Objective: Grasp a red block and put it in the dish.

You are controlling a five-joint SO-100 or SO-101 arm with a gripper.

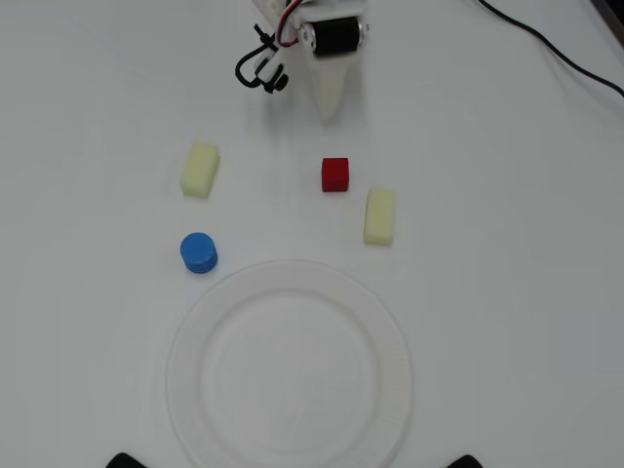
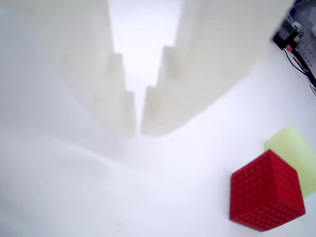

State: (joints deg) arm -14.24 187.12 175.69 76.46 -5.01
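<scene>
White table (image 1: 507, 322), bare and bright. Large round white dish (image 1: 388, 390) with ribbed rim, low in the overhead view, well apart from the gripper (image 1: 329, 115) and straight ahead of its tip; nothing in it. White arm at the top edge, black motor (image 1: 336, 36) on the wrist, black cable (image 1: 556, 54) trailing off to the upper right. Gripper tapering to a point, hanging over bare table; in the wrist view (image 2: 138, 129) fingers nearly together, only a thin slit between the tips, nothing held. Two pale yellow oblong blocks: one (image 1: 379, 216) beyond the tip and off to the right in the overhead view, the other (image 1: 200, 169) off to the left. Blue cylinder (image 1: 199, 253) further out on the left, just beside the dish rim. Red block (image 1: 334, 175) smallest, flat on the table near the tip, just ahead of it, between gripper and dish, apart from both. In the wrist view red block (image 2: 266, 191) at lower right, clear of the fingers, a yellow block (image 2: 296, 150) behind it.
</scene>
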